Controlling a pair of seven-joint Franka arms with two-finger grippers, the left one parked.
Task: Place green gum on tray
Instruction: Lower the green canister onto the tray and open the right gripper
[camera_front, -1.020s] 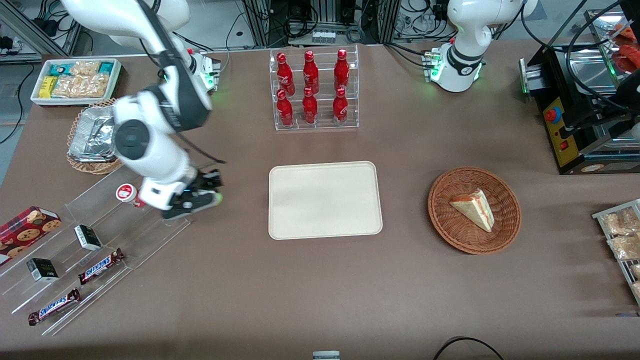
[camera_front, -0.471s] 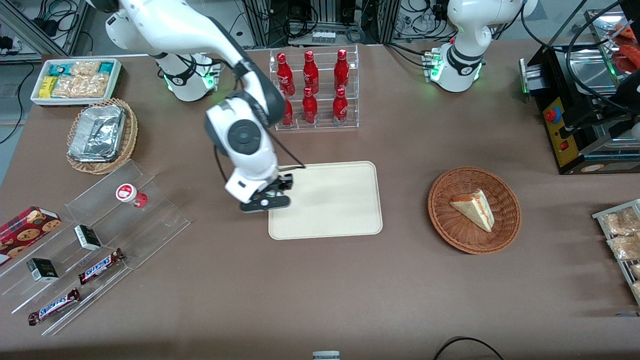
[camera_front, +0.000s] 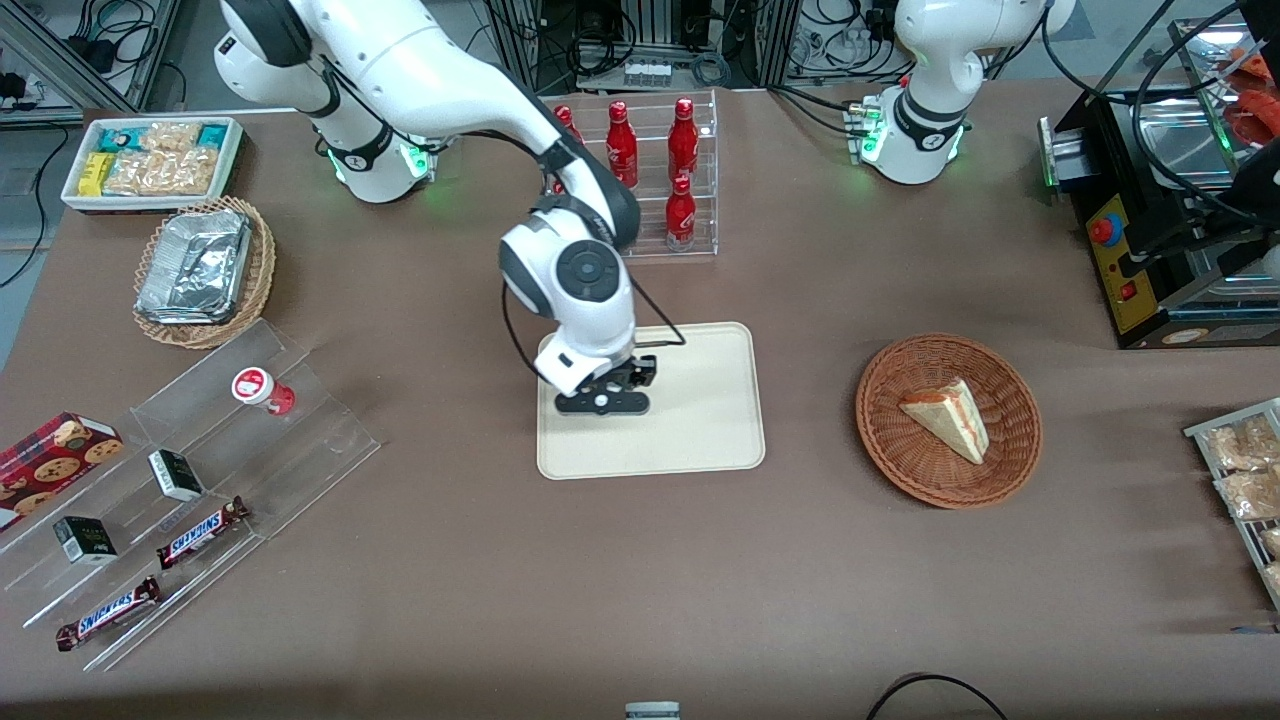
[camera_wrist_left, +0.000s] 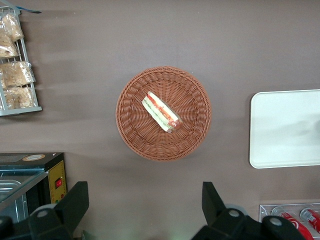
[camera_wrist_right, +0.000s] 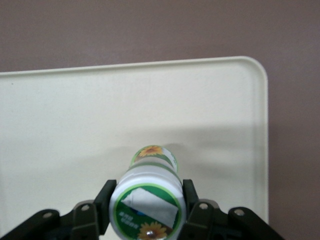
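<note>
The gripper has moved from the tray's edge to over the tray, on the side toward the working arm. Its fingers squeeze the green gum (a small white can with a green-and-yellow flower label), held above the tray.

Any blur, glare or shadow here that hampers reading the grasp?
Right wrist view: sharp; the hand grips the green gum, which casts a soft shadow on the tray. Front view: no motion blur now, but the arm hides the gum; the hand hangs over the tray.
</note>
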